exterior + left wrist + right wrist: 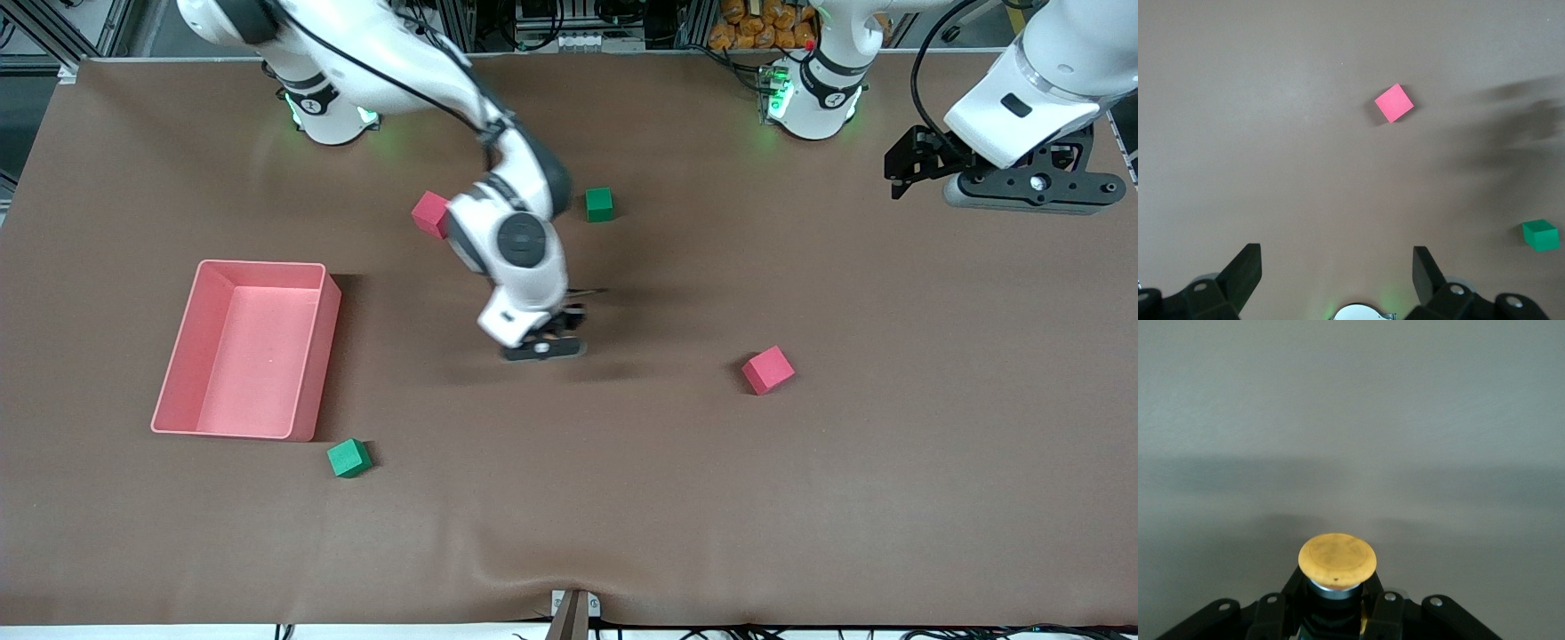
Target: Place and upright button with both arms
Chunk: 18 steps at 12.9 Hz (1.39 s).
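Observation:
The button point(1337, 561), with its round orange cap over a black body, sits between the fingers point(1373, 587) of my right gripper point(1337, 588), which is shut on it. In the front view my right gripper point(544, 342) is low over the middle of the brown table and the wrist hides the button. My left gripper point(900, 176) waits over the table at the left arm's end. In the left wrist view it point(1336, 253) is open with nothing between its fingers.
A pink bin point(258, 264) stands toward the right arm's end. One pink cube point(768, 370) point(1394, 103) lies toward the left arm's end, another pink cube point(431, 213) beside the right arm. A green cube point(599, 204) point(1540, 235) and a second one point(348, 458) also lie there.

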Motion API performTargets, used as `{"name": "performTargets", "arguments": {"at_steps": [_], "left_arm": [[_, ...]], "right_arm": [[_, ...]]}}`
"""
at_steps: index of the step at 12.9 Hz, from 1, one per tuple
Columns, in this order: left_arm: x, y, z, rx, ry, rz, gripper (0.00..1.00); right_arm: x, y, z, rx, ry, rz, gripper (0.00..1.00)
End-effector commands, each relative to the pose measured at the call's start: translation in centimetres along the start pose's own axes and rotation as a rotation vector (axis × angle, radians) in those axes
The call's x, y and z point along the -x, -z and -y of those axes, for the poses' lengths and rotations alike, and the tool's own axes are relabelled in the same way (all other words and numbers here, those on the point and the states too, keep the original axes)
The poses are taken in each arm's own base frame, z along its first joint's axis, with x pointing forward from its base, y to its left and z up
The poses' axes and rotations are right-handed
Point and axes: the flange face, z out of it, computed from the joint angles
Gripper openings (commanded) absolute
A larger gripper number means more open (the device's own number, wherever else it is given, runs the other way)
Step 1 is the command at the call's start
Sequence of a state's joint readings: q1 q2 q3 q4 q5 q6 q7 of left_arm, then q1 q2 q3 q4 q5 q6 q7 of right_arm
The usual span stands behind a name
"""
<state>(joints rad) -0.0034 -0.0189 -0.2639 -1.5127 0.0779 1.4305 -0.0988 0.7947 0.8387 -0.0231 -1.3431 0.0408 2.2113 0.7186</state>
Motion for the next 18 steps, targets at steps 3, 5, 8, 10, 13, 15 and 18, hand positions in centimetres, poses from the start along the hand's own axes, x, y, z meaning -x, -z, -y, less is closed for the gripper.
{"name": "performTargets", "arguments": {"at_steps": [3,5,8,10,13,15,18], "left_arm": [[0.1,0.2,0.2,-0.002,-0.015,-0.003,1.00],[0.0,0.2,0.2,-0.002,-0.015,-0.005,1.00],[0.0,0.2,0.1,-0.001,-0.016,-0.005,1.00],[0.0,0.2,0.1,-0.001,-0.016,-0.005,1.00],[0.0,0.2,0.2,-0.003,-0.016,-0.005,1.00],[0.0,0.2,0.1,-0.001,-0.016,-0.005,1.00],[0.0,0.2,0.2,-0.001,-0.015,-0.005,1.00]], "right_arm": [[0.2,-2.5,4.1,-0.028,-0.033,-0.040,0.99],[-0.3,0.2,4.1,-0.048,-0.040,-0.060,1.00],[-3.5,6.4,-1.1,0.022,-0.073,-0.024,1.00],[-6.1,11.8,-6.6,0.059,0.012,0.022,1.00],[-8.7,19.4,-18.4,0.045,0.055,0.048,1.00],[-8.3,23.1,-26.4,0.030,0.061,0.047,1.00],[-5.4,28.4,-36.4,0.003,0.033,0.023,1.00]]}}
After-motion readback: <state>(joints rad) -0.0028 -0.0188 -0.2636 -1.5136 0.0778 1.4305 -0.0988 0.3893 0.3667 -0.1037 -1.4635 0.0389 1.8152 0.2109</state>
